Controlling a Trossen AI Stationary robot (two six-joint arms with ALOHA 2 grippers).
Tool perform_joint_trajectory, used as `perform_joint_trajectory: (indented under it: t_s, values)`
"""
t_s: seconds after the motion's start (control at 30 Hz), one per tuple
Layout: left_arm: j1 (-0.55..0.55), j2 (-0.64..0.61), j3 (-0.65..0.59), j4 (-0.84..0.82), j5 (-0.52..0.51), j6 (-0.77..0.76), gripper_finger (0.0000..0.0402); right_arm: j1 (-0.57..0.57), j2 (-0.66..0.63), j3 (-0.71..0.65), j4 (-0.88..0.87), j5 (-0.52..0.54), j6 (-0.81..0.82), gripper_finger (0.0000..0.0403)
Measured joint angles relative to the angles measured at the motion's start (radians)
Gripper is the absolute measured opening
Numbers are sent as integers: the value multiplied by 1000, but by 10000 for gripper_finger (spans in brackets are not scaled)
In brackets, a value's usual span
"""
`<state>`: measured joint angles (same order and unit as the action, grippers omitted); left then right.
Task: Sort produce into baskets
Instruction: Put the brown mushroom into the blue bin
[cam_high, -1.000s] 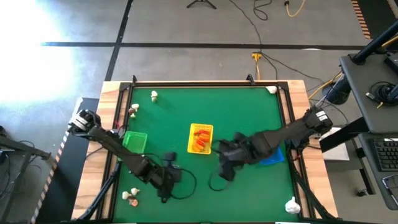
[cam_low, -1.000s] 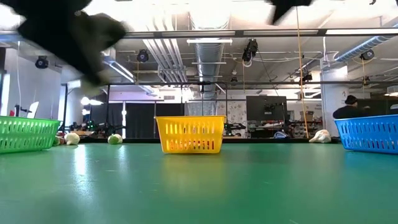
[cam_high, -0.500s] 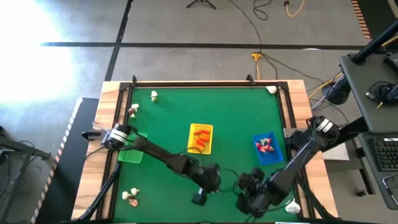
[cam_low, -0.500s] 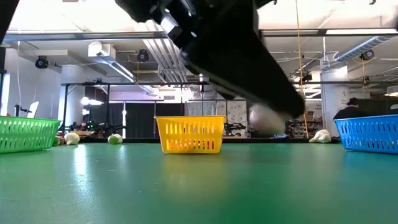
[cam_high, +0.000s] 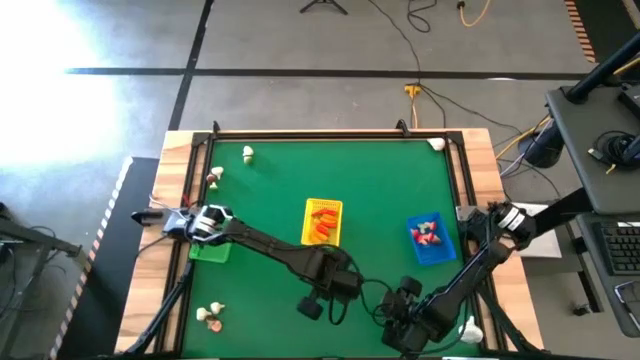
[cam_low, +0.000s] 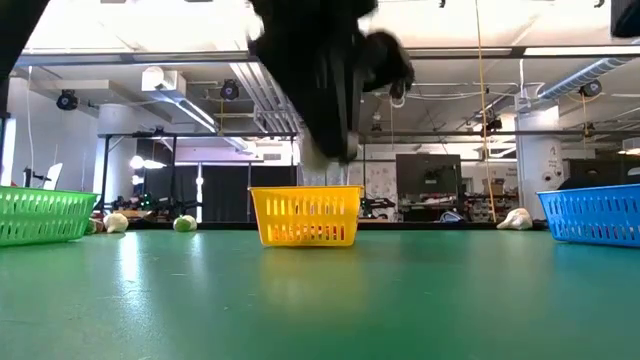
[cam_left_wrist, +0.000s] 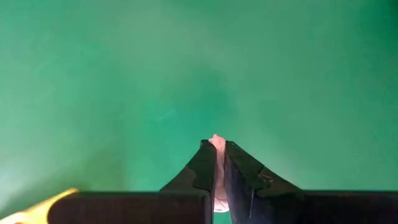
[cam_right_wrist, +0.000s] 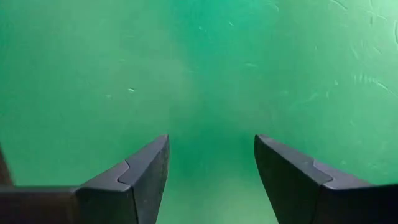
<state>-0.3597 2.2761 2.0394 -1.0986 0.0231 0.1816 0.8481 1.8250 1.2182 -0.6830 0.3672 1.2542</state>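
Left wrist view, pale produce piece lengthwise between left claw fingers

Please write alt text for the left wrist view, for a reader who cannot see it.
The left gripper is shut on a small pale piece of produce, held above the bare green table. A yellow corner shows at one edge.

A green-topped table with a wooden rim carries three baskets — a yellow basket at the middle, a green basket to its left, a blue basket to its right — and loose produce pieces near the edges.
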Motion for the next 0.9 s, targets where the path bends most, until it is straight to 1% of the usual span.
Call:
perform_joint_trajectory:
  t_s: [0.1, 0.17, 0.23, 0.3, 0.37, 0.47, 0.57, 0.63, 0.67, 0.77, 0.9]
  values:
    - [4, 1, -19, 21, -24, -29, 0, -9, 19, 0, 1, 0, -10, 226]
    - [3, 2, -44, 99, -37, -60, 0, -15, 27, 0, 0, 0, -11, 226]
    - [1, 5, -82, 167, -90, -87, 4, -25, 32, 0, 7, 0, -7, 226]
    - [1, 12, -128, 265, -146, -113, 8, -32, 33, 0, 17, 0, 30, 226]
    - [8, 13, -166, 332, -177, -149, 13, -34, 33, 0, 24, 3, 75, 226]
    - [16, 13, -196, 382, -176, -167, 23, -32, 33, 0, 38, 1, 90, 226]
    - [14, 11, -212, 376, -170, -183, 40, -35, 33, 0, 38, 2, 78, 231]
    - [13, 8, -213, 372, -157, -211, 58, -43, 33, 0, 39, 30, 50, 238]
    - [13, 4, -211, 358, -133, -213, 68, -49, 33, 0, 43, 50, 30, 243]
    - [14, -12, -207, 342, -62, -168, 102, -73, 33, 0, 73, 121, -55, 258]
    - [0, -52, -209, 333, -60, -93, 143, -111, 33, 1, 186, 190, -293, 274]
